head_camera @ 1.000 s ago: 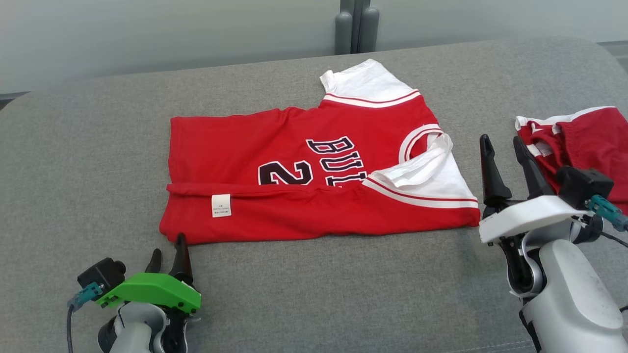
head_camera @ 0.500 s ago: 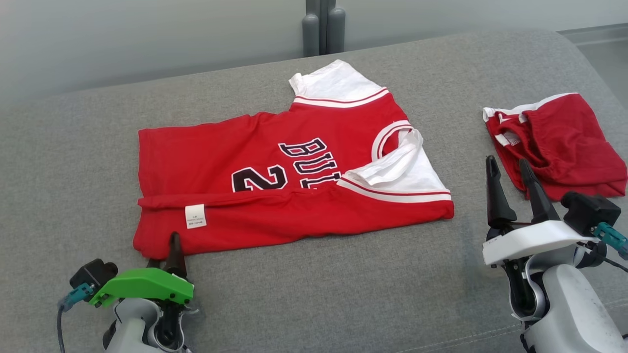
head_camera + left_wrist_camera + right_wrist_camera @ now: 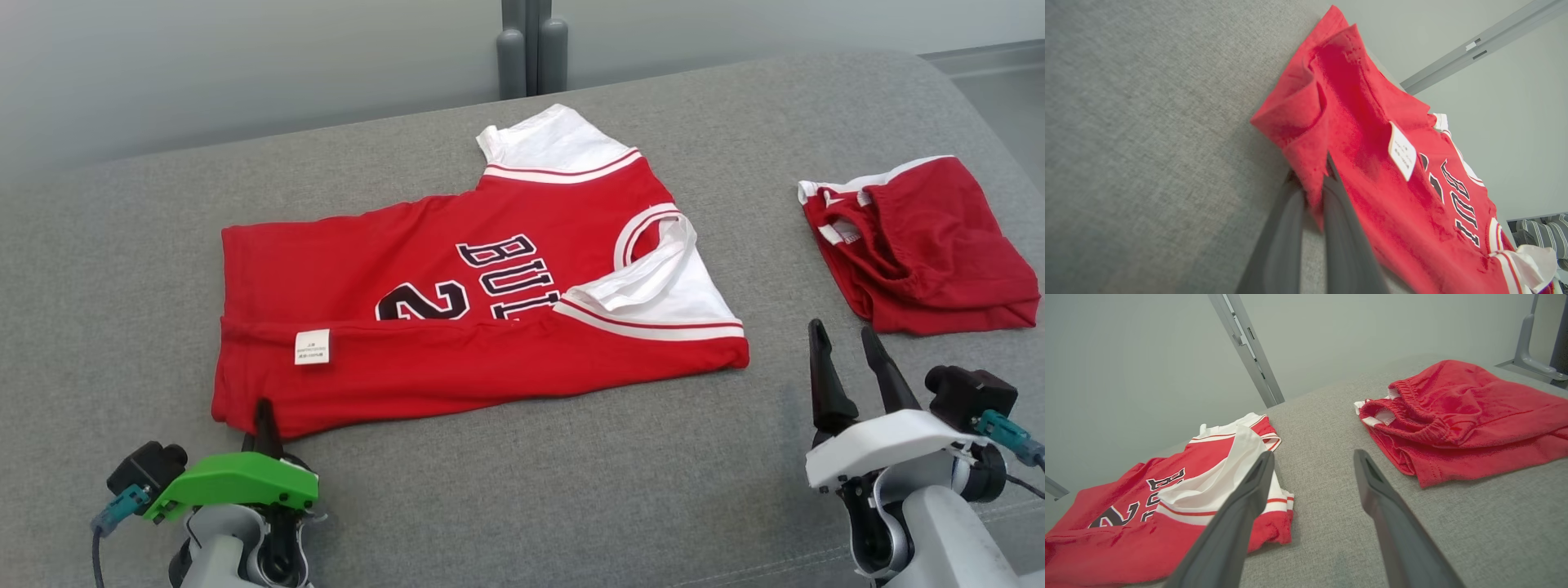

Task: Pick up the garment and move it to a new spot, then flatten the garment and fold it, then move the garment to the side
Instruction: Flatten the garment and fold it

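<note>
- At the near edge of the grey fabric surface (image 3: 522,490), two grippers show, each with two long dark fingers.
- The left gripper (image 3: 263,416) has its fingers pressed together on the near hem corner of the red jersey (image 3: 424,367). The left wrist view shows that corner bunched and pinched between the fingers of the left gripper (image 3: 1312,183).
- The right gripper (image 3: 841,343) has its fingers spread apart with nothing between them. It hovers over bare fabric, apart from both garments.
- Two red garments lie on the surface. The jersey (image 3: 1372,183) stretches away from the left fingertips and across toward the right fingers. Its near long edge is folded over the black lettering.
- One white label (image 3: 312,346) sits on that folded band, just beyond the left fingertips.
- The jersey has two white sleeves. One sleeve (image 3: 661,286) lies crumpled at the end nearer the right fingers, and the other sleeve (image 3: 555,139) lies at the far edge.
- One pair of red shorts (image 3: 922,245) lies in a loose heap just beyond the right fingertips, well apart from the jersey. In the right wrist view the shorts (image 3: 1461,416) lie to the right of the fingers and the jersey (image 3: 1126,535) to their left.
- Two grey posts stand behind the far edge.
</note>
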You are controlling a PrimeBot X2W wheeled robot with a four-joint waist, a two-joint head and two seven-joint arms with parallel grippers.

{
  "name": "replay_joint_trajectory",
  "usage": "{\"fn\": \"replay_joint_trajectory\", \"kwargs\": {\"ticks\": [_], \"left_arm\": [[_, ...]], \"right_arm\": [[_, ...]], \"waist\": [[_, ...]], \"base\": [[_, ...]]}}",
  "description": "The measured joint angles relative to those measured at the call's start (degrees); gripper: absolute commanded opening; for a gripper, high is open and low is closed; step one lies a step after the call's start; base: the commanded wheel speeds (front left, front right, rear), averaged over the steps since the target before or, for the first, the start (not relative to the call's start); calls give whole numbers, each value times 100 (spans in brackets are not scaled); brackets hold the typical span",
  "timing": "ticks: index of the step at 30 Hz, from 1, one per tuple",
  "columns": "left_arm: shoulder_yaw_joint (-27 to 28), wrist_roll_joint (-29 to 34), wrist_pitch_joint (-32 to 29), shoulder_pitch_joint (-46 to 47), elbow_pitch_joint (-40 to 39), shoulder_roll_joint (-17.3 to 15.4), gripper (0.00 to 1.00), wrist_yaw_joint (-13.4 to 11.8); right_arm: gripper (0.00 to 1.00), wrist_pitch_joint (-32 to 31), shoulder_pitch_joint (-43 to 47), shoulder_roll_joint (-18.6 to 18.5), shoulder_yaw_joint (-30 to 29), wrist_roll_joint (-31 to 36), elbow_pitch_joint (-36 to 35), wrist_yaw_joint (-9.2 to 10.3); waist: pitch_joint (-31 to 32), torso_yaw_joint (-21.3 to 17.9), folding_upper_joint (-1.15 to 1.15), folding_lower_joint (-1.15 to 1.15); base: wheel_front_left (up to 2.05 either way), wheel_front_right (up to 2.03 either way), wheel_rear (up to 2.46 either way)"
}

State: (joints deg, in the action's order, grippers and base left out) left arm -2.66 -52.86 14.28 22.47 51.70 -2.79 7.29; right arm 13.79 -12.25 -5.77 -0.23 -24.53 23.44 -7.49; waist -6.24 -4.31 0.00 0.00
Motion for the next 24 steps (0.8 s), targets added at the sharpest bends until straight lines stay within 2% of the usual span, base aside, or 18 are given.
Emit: {"fn": "replay_joint_trajectory", "kwargs": {"ticks": [10,15,24], "left_arm": [[-30,230,51,-622,-524,-27,0,-23],[-85,248,53,-658,-619,-21,0,-79],[-229,225,67,-594,-657,-5,0,-124]], "right_arm": [[100,-533,-152,183,193,-73,846,0],[100,-762,-531,252,457,-227,1325,0],[100,-978,-1029,283,591,-554,2226,0]], "waist": [[56,303,0,0],[27,381,0,0],[-67,489,0,0]], "base": [[0,0,0],[0,0,0],[0,0,0]]}}
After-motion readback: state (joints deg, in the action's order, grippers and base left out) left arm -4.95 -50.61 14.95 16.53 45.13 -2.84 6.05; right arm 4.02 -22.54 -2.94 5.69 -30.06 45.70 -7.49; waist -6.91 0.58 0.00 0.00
